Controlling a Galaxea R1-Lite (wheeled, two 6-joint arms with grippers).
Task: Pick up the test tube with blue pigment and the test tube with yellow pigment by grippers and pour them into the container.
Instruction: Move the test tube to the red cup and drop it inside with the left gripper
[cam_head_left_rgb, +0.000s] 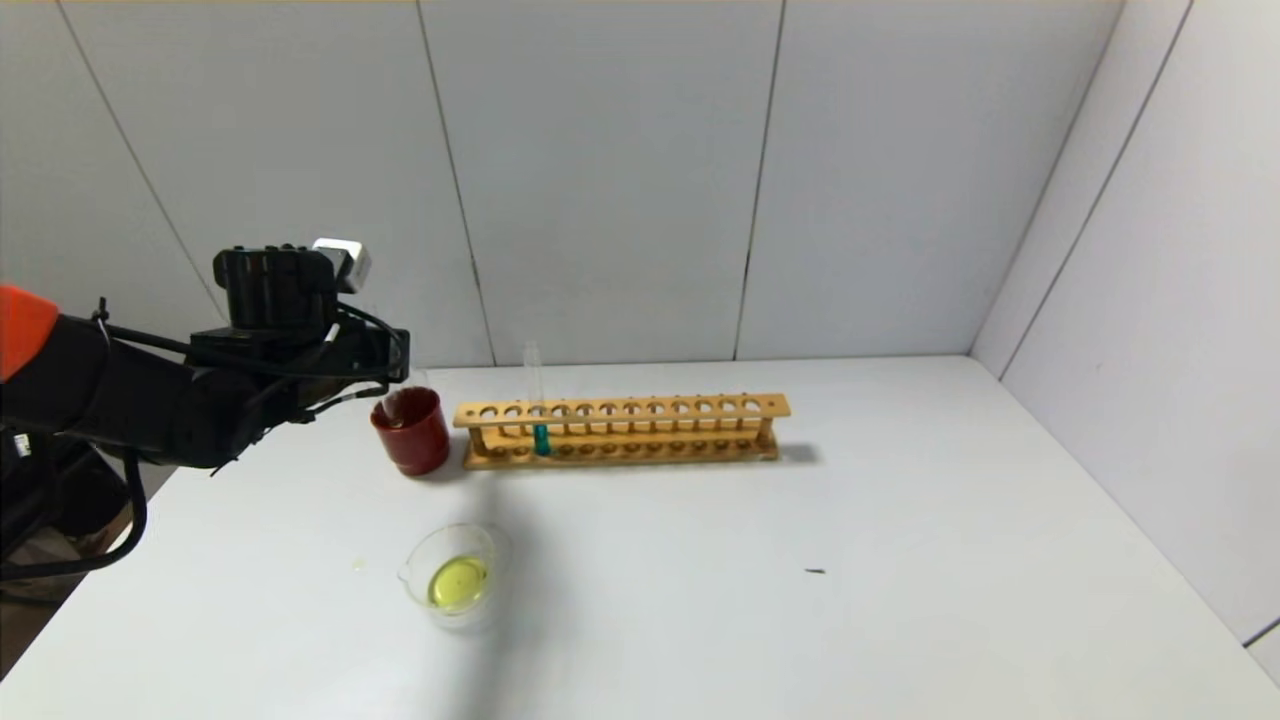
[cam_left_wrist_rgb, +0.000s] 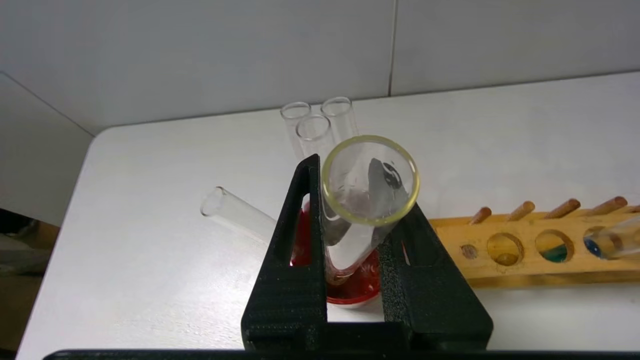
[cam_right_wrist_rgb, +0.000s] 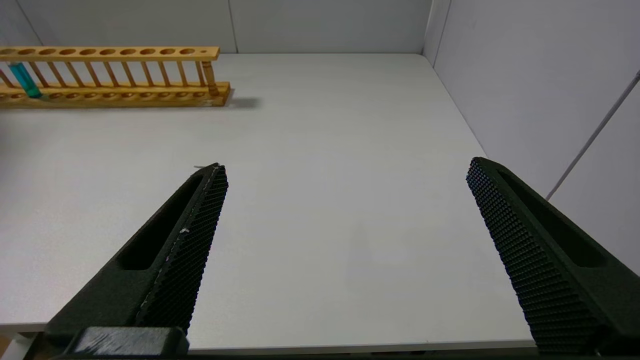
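Note:
My left gripper (cam_left_wrist_rgb: 357, 200) is shut on a clear test tube (cam_left_wrist_rgb: 369, 180) with a yellow-tinted rim and no liquid in it. The tube's rounded end dips into the dark red cup (cam_left_wrist_rgb: 360, 292). In the head view this gripper (cam_head_left_rgb: 390, 365) hovers just above the cup (cam_head_left_rgb: 412, 440) at the table's back left. The test tube with blue pigment (cam_head_left_rgb: 540, 438) stands in the wooden rack (cam_head_left_rgb: 650, 410), third hole from its left end; it also shows in the right wrist view (cam_right_wrist_rgb: 24, 80). The glass container (cam_head_left_rgb: 480, 535) sits in front of the cup and holds yellow liquid (cam_head_left_rgb: 458, 582). My right gripper (cam_right_wrist_rgb: 347, 170) is open and empty over bare table.
Several colourless empty tubes (cam_left_wrist_rgb: 312, 130) stand in the red cup, and one (cam_left_wrist_rgb: 235, 215) leans out sideways. The rack (cam_left_wrist_rgb: 525, 260) lies close beside the cup. A small dark speck (cam_head_left_rgb: 815, 571) lies on the white table (cam_head_left_rgb: 900, 600). Walls close the back and right sides.

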